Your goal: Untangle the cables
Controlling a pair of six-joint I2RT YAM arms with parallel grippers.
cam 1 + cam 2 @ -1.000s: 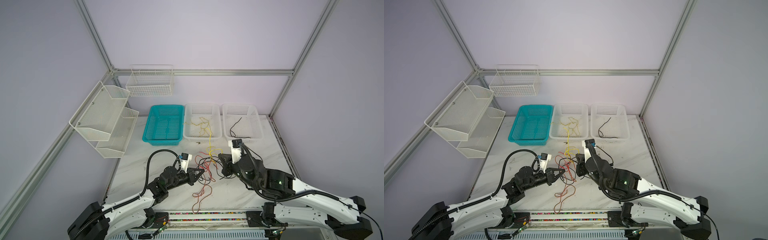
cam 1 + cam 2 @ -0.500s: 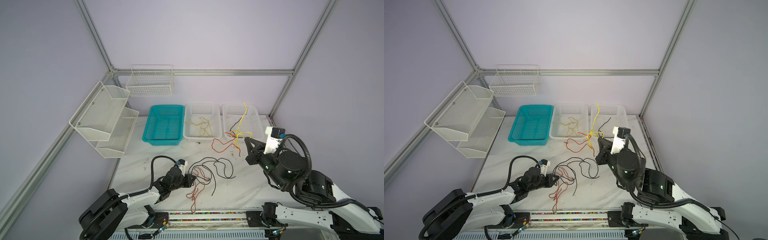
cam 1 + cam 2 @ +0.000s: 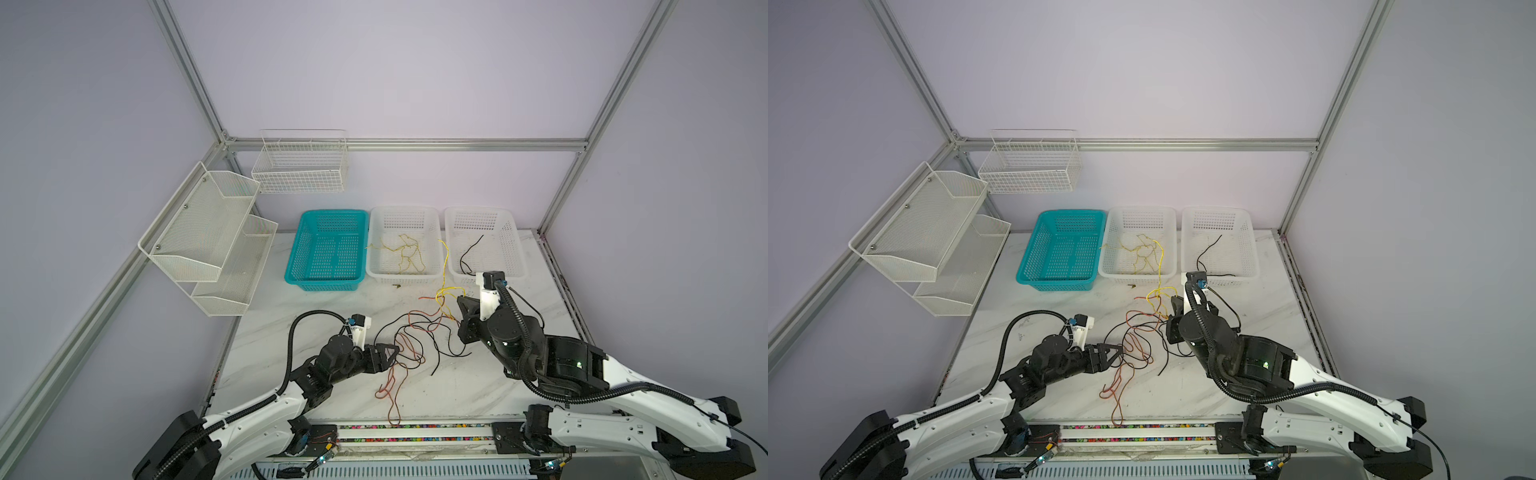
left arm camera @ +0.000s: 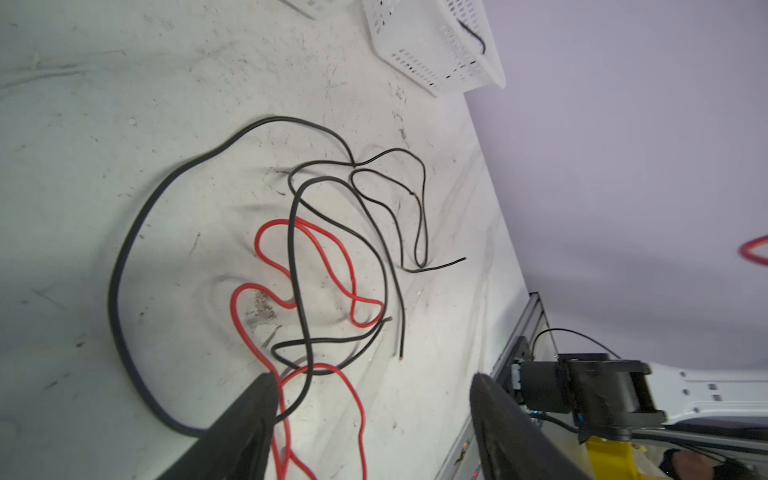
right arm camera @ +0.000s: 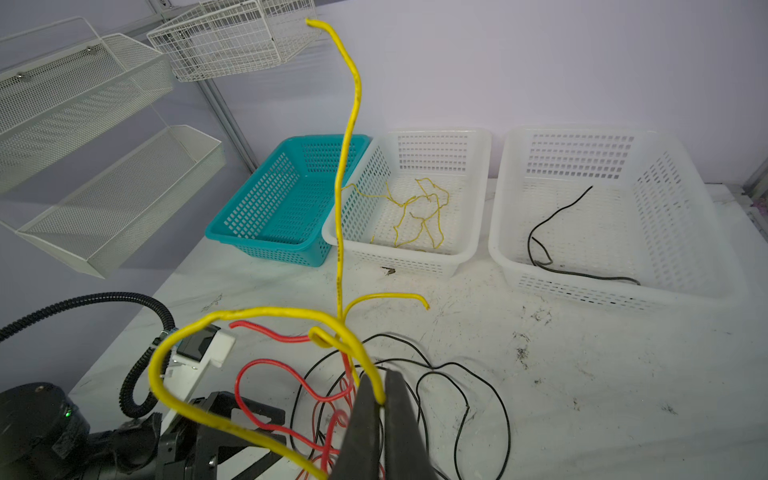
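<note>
A yellow cable (image 5: 339, 266) is pinched in my right gripper (image 5: 381, 376), one end rising upright and a wide loop arching above the table (image 4: 83, 166). Near it, thin black cables (image 4: 291, 119) and a red-orange cable (image 4: 232, 307) lie flat, looped across each other in a loose tangle. Their near loops run between the spread fingers of my left gripper (image 4: 372, 376).

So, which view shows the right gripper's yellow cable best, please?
Right wrist view: the yellow cable is large, pinched in the right gripper. Both top views show it small; left wrist misses it.
</note>
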